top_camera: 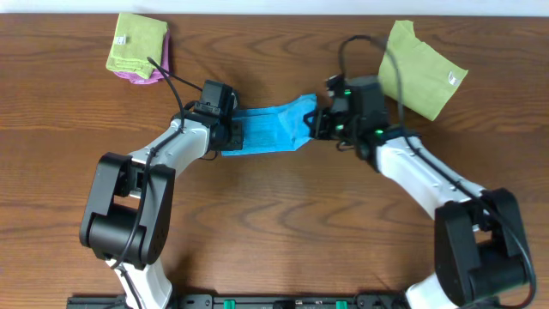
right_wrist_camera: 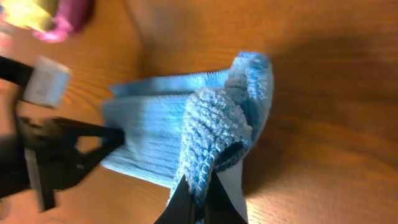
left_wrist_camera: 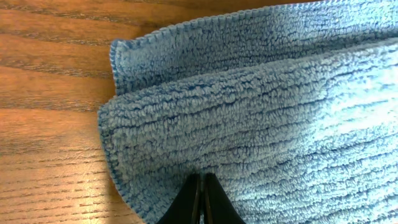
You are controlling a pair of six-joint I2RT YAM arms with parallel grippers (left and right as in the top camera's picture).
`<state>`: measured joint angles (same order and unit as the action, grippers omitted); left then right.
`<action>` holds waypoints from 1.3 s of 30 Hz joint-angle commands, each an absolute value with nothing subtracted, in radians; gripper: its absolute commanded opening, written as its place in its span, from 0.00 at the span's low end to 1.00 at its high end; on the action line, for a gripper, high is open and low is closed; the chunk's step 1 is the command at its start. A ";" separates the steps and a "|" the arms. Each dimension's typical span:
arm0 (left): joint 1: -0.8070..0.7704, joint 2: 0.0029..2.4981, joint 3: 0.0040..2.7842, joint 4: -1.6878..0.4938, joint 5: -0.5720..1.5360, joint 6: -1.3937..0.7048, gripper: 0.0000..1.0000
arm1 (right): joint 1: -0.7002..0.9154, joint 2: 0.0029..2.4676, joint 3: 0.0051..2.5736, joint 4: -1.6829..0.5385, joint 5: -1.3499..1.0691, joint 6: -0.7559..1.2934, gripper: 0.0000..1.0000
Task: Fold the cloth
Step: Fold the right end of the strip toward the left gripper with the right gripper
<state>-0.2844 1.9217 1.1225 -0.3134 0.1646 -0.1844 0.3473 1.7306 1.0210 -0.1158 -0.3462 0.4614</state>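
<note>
Cloth [top_camera: 270, 129], likely soft, light and floppy, lies stretched across the table [top_camera: 283, 223]. Left gripper [left_wrist_camera: 202, 178] is clamped on its folded end and right gripper [right_wrist_camera: 198, 186] on a bunched corner; the hemmed edges look the best hold. Green cloth [top_camera: 420, 64] lies beyond.

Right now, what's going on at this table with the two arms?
Two robot arms are working on a sky-blue cloth on the wooden table. The left claw is shut on one end. The right claw pinches the other end, which is bunched and raised off the wood. The cloth lies in two layers at the left end. A lime-green cloth lies apart, beyond the right arm.
</note>
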 commanded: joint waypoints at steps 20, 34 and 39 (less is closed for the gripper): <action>-0.293 1.958 1.108 -0.371 0.249 -0.233 0.05 | 0.529 1.753 1.066 -0.164 0.052 0.403 0.02; -0.297 1.958 1.108 -0.446 0.250 -0.233 0.06 | 0.531 1.628 1.066 -0.352 0.191 0.405 0.02; -0.302 1.958 1.108 -0.466 0.268 -0.268 0.06 | 0.514 1.623 1.069 -0.321 0.210 0.362 0.02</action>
<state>-0.2867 1.9217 1.1381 -0.4213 0.2584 -0.2379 0.5209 1.6260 1.0546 -0.3210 0.1650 0.3920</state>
